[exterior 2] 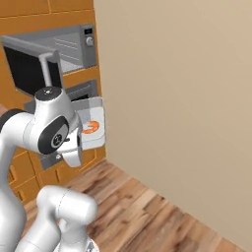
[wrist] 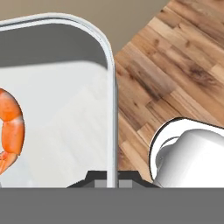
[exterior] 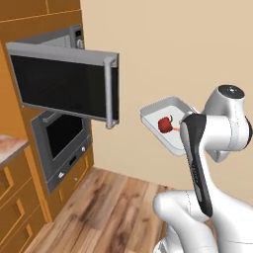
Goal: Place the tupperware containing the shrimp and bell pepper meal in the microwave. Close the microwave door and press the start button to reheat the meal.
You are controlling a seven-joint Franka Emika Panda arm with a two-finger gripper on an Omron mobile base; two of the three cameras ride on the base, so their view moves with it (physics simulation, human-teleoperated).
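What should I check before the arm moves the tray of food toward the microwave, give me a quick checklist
1. Microwave door open: ok, it stands swung out wide with the cavity exposed.
2. Tupperware held off the floor: ok, it hangs in the air by the arm, and its rim runs down between the gripper's fingertips in the hand view.
3. Grip firm: cannot tell, the finger contact is barely in view.
4. Bell pepper in the tray: ok.
5. Shrimp in the tray: ok.
6. Tray level: not ok, it looks tilted in the left base view.
7. Path into the microwave: ok, the open door stands to the left, not between tray and cavity.
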